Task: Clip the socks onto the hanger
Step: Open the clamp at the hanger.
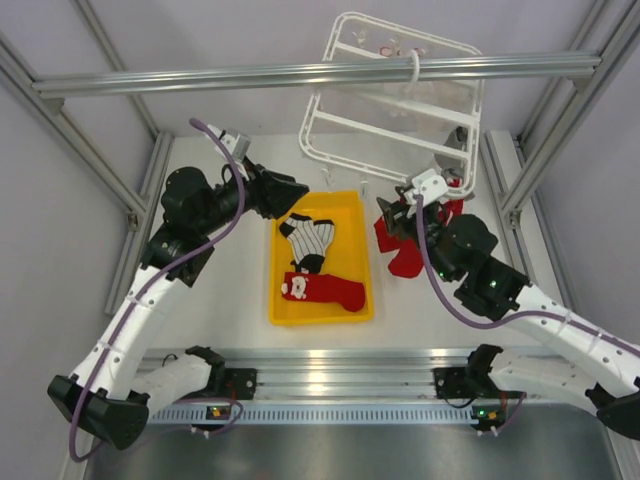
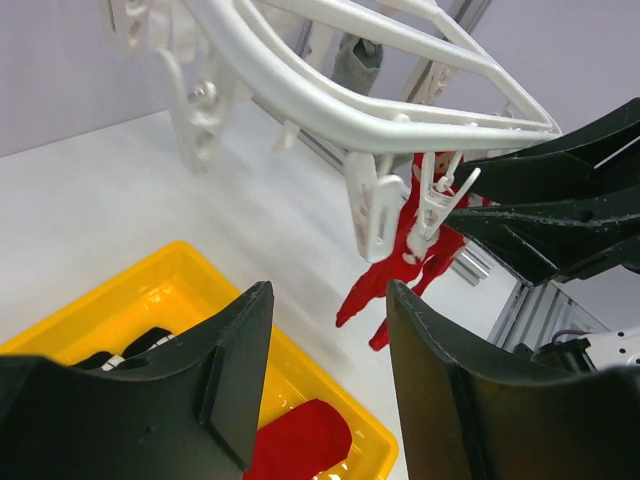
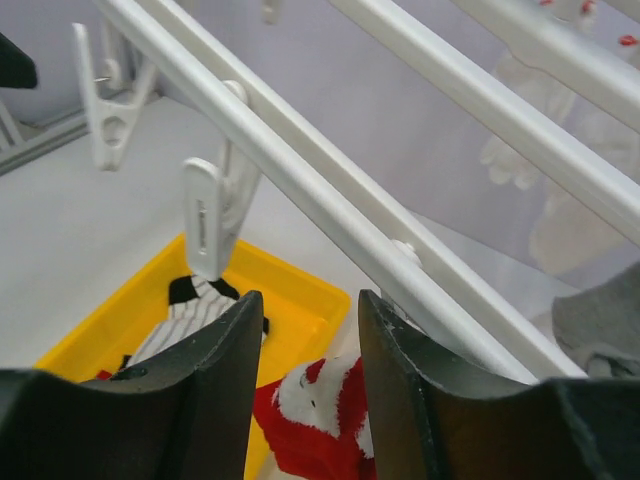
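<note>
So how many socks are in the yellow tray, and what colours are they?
Red socks with white: 1
White socks with black stripes: 2
Total in the yellow tray: 3

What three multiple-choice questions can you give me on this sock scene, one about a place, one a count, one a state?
1. Where are the striped socks? A in the yellow tray; B clipped to the hanger; C on the bare table.
2. How many socks lie in the tray? A one; B three; C four.
3. How is the left gripper? A open and empty; B shut on a sock; C shut on a clip.
Answers: 1 A, they lie on the tray's floor. 2 B, two striped socks and a red sock are there. 3 A, its fingers stand apart with nothing between them.
</note>
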{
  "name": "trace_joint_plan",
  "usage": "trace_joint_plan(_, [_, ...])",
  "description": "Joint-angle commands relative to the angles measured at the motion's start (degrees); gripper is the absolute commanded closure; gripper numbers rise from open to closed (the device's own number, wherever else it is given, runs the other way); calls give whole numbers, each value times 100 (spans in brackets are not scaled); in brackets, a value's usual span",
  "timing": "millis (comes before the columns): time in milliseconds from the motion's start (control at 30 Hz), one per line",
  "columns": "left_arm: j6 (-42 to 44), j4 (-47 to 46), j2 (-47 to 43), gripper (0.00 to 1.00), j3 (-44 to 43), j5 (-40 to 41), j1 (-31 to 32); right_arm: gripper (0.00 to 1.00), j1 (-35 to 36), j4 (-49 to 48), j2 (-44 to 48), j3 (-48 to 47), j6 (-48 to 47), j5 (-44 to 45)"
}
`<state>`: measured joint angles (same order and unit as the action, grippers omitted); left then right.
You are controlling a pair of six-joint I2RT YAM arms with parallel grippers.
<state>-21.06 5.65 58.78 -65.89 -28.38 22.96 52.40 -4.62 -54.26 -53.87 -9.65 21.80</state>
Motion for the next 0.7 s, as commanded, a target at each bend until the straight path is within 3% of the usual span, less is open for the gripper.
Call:
trace_joint_plan(0, [32, -512, 10, 46, -47, -159, -2, 57, -353, 146, 380, 200, -379, 316])
trace_joint_plan(133, [-21, -521, 45, 46, -3, -264, -2, 51, -512, 251, 758, 377, -318, 80])
trace_joint_plan(300, [-30, -521, 116, 45, -12, -299, -2, 37, -512, 243, 1014, 587, -107, -1089])
trace_joint_plan(467, [-135, -512, 142, 46, -91, -186, -2, 35, -616, -766, 708, 974, -230, -371])
trace_joint_plan(667, [-206, -486, 81, 45, -100, -132, -2, 39, -1082, -1444, 312, 861, 16, -501])
